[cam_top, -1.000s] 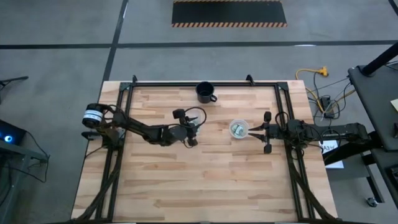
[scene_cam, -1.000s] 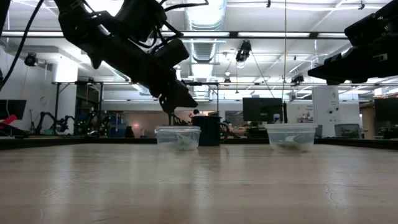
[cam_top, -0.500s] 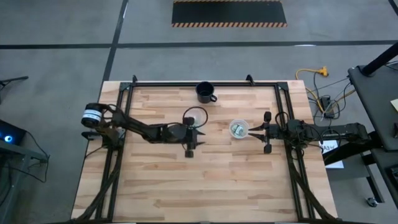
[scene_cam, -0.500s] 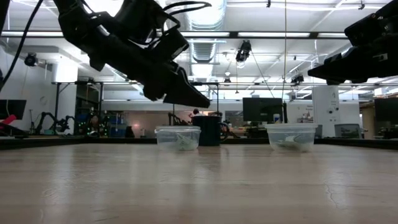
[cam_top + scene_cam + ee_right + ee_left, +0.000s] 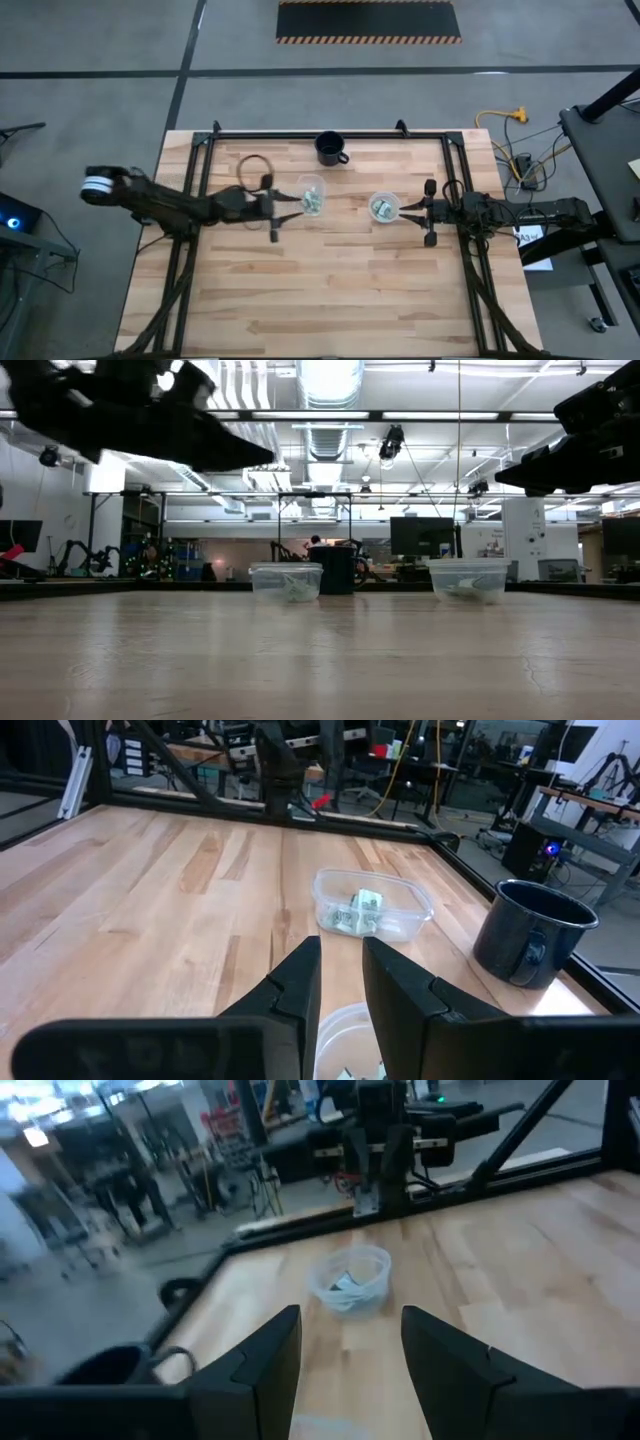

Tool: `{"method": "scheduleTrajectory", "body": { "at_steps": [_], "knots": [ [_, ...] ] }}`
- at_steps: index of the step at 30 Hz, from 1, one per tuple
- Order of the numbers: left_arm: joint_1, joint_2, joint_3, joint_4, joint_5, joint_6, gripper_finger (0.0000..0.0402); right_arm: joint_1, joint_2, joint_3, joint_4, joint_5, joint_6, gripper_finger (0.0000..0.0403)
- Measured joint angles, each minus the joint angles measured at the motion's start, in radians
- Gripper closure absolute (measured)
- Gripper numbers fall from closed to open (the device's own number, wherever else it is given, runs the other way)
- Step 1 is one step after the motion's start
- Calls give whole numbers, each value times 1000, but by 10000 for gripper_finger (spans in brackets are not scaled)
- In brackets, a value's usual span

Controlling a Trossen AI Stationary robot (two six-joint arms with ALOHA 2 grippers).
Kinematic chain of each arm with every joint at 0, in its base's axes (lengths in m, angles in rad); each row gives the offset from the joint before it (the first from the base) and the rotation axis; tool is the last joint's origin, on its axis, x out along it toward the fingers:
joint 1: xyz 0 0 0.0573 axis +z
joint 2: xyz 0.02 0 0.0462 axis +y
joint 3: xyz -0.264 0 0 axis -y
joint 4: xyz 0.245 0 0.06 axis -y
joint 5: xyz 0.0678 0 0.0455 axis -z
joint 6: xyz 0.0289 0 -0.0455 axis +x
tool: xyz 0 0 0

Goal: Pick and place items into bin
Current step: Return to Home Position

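Note:
Two clear cups stand on the wooden table, and pale green and white packets lie in both. The left cup (image 5: 311, 195) (image 5: 370, 908) holds packets (image 5: 358, 912). The right cup (image 5: 384, 207) (image 5: 350, 1280) holds packets (image 5: 382, 209). Which cup is the bin I cannot tell. My left gripper (image 5: 290, 204) (image 5: 350, 1330) hangs level just left of the left cup, above table height, open, with nothing between its fingers. My right gripper (image 5: 405, 211) (image 5: 342, 955) waits at the right cup's right side, fingers a narrow gap apart, holding nothing.
A dark mug (image 5: 331, 148) (image 5: 535, 940) stands near the far edge, behind the cups. A black frame (image 5: 330, 133) runs round the table's far, left and right sides. Bare wood (image 5: 330, 290) stretches from the cups to the near edge.
My left gripper has drawn back from over the left cup toward the table's left edge and risen a little. It has tipped from slanting down to level. The left cup, covered by the gripper before, now shows in the high view. The right arm kept still.

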Motion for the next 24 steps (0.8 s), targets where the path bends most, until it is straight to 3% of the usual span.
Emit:
{"method": "scheduleTrajectory", "body": {
  "at_steps": [5,10,20,24],
  "knots": [
    [0,-173,-113,-5,-1,20,244,0,0,0,0,0,0,335],
    [0,-260,-171,-5,-1,20,244,0,0,0,0,0,0,335],
    [0,-242,-176,1,-1,19,244,0,0,0,0,0,0,335],
    [0,-213,-169,90,-1,19,244,0,0,0,0,0,0,335]
  ]
}}
